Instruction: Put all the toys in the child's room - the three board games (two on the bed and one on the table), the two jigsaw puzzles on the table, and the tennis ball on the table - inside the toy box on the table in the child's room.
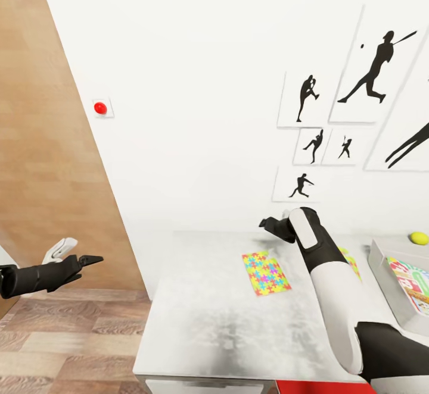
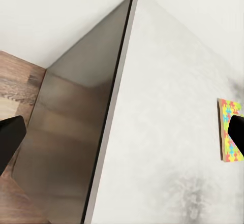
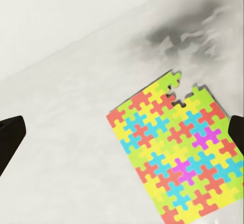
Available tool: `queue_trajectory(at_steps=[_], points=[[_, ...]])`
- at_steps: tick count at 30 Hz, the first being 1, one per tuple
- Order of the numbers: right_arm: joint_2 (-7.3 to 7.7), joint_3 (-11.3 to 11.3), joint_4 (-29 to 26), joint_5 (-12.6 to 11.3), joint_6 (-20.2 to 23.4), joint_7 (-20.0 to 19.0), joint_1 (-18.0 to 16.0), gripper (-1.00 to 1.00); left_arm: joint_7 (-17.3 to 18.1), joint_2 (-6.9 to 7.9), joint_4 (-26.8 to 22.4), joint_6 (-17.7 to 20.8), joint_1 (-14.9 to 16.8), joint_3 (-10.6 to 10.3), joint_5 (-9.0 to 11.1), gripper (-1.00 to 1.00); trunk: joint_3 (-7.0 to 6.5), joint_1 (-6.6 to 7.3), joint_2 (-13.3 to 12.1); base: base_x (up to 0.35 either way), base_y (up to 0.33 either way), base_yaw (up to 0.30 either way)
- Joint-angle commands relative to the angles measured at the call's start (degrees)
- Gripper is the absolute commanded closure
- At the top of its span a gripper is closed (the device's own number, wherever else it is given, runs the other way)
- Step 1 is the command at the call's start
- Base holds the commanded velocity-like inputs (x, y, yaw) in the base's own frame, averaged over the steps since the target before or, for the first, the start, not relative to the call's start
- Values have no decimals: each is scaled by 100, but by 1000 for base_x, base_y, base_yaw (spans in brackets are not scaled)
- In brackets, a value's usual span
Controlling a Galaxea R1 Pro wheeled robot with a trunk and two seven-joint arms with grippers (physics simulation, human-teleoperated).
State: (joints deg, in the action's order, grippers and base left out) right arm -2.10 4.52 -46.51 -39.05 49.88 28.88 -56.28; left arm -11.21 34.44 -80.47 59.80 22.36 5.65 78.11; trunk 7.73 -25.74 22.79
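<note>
A jigsaw puzzle [image 1: 266, 273] [image 3: 178, 155] lies flat on the table [image 1: 214, 322], near its far middle. My right gripper [image 1: 275, 227] [image 3: 122, 132] hovers open above the puzzle's far edge, holding nothing. Most of a second jigsaw puzzle [image 1: 353, 263] is covered by my right forearm. The toy box [image 1: 381, 263] stands at the right edge with a green-edged board game [image 1: 412, 285] inside. The tennis ball [image 1: 419, 238] shows at the box's far rim; I cannot tell whether it is inside or behind. My left gripper [image 1: 77, 254] [image 2: 122, 137] is open over the floor left of the table.
The table [image 2: 168, 132] stands against a white wall hung with black baseball silhouettes [image 1: 372, 75]. A red knob [image 1: 100, 108] is on the wall at left. Wood floor [image 1: 71, 346] lies left of the table's grey side panel [image 2: 71, 148]. Something red [image 1: 325, 387] shows below the front edge.
</note>
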Motion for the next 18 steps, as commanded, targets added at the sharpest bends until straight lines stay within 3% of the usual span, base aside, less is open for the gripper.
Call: queue_trajectory(at_steps=[1, 12, 18], points=[[1, 23, -3, -63, 6, 57, -8, -100, -57, 3, -4, 20, 5, 6, 59, -100, 13, -4, 13, 16, 5, 0], [29, 57, 16, -54, 16, 79, -23, -100, -57, 10, -4, 20, 2, 15, 57, -100, 13, -4, 13, 3, 18, 0], [31, 30, 12, -44, 13, 89, -23, -100, -57, 12, 0, 20, 0, 21, 61, -100, 13, -4, 13, 21, 183, 0]])
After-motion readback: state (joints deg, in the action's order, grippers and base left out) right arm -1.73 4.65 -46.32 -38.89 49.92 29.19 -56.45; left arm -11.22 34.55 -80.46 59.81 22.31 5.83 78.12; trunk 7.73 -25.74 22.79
